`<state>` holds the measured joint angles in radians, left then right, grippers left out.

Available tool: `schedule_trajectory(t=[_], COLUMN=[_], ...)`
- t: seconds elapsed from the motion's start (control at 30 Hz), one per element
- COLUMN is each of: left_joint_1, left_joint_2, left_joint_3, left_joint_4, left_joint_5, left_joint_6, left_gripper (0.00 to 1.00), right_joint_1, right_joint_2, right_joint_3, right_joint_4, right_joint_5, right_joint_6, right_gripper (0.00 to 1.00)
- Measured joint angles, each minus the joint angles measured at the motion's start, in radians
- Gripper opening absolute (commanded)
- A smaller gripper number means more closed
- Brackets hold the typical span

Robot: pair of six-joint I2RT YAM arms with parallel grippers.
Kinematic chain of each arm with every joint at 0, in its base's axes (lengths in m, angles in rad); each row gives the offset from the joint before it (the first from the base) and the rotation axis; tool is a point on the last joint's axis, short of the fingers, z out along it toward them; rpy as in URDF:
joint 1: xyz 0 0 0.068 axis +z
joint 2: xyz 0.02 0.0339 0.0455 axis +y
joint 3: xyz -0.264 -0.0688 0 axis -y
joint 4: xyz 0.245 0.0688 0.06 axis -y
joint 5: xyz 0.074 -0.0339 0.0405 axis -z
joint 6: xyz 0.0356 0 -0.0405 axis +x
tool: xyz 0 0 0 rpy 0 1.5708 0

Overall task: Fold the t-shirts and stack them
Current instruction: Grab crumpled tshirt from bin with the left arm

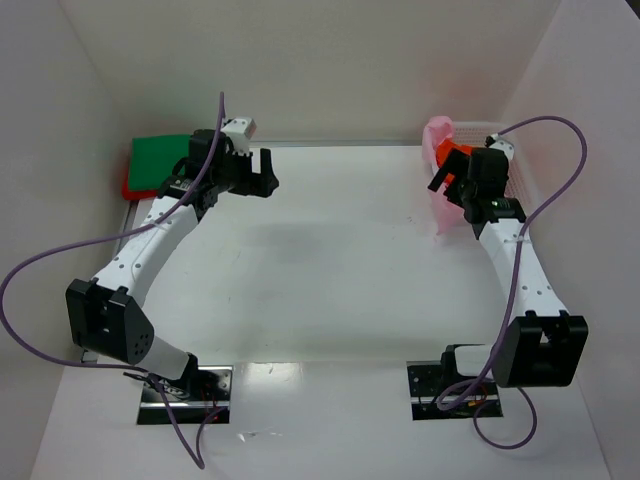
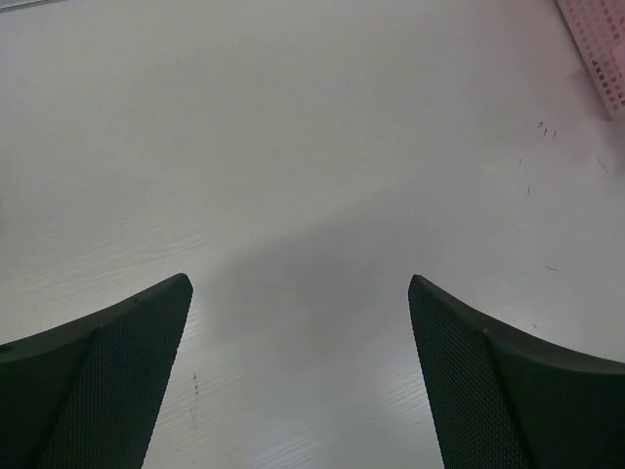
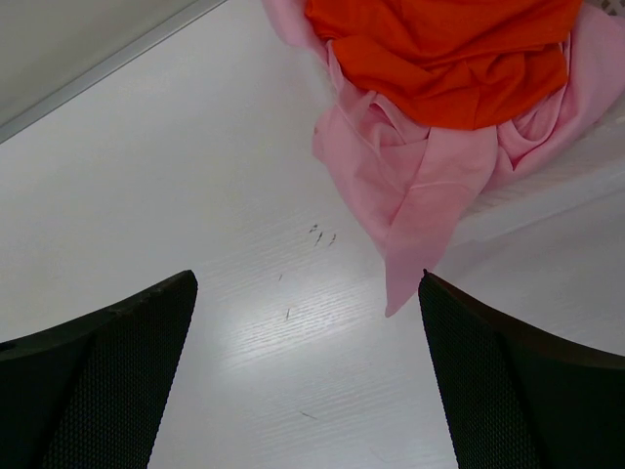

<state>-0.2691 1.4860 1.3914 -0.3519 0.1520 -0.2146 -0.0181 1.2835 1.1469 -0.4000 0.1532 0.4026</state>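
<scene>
A folded green t-shirt lies on a red t-shirt at the far left corner. At the far right, an orange t-shirt lies crumpled on a pale pink t-shirt, and a flap of the pink one hangs down onto the table. My left gripper is open over bare table just right of the green stack. My right gripper is open and empty. It hovers just in front of the pink flap, whose tip reaches beside the right finger.
A white lattice basket stands at the far right under the crumpled shirts. White walls close in the table on the left, back and right. Both arm bases sit at the near edge.
</scene>
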Motion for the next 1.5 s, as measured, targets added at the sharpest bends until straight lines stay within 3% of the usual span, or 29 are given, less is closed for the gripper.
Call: schedule_trajectory(t=[0.33,0.8,1.17,1.27,1.3,1.37,1.47,1.5], left_joint_1=[0.0,0.0,0.0,0.0,0.0,0.0,0.0,0.0], left_joint_2=[0.006,0.109,0.114,0.121,0.127,0.138,0.158,0.163], left_joint_3=[-0.012,0.011,0.012,0.012,0.013,0.018,0.024,0.025], left_joint_4=[0.002,0.015,0.006,0.0,-0.005,-0.01,-0.016,-0.016], left_joint_5=[-0.003,0.05,0.051,0.052,0.053,0.053,0.052,0.052], left_joint_6=[-0.002,-0.027,-0.026,-0.026,-0.026,-0.026,-0.026,-0.026], left_gripper=[0.99,0.99,0.99,0.99,0.99,0.99,0.99,0.99], right_joint_1=[-0.022,-0.199,-0.248,-0.248,-0.248,-0.248,-0.248,-0.248], right_joint_2=[0.17,0.592,0.828,0.861,0.874,0.906,0.94,0.943], right_joint_3=[0.173,0.53,0.621,0.642,0.654,0.694,0.74,0.744], right_joint_4=[-0.029,-0.041,-0.064,-0.061,-0.063,-0.067,-0.066,-0.067], right_joint_5=[0.053,0.023,0.007,0.006,0.007,0.006,0.007,0.007], right_joint_6=[-0.024,-0.052,-0.052,-0.053,-0.051,-0.048,-0.053,-0.053], right_gripper=[1.0,1.0,1.0,0.84,0.69,0.51,0.32,0.19])
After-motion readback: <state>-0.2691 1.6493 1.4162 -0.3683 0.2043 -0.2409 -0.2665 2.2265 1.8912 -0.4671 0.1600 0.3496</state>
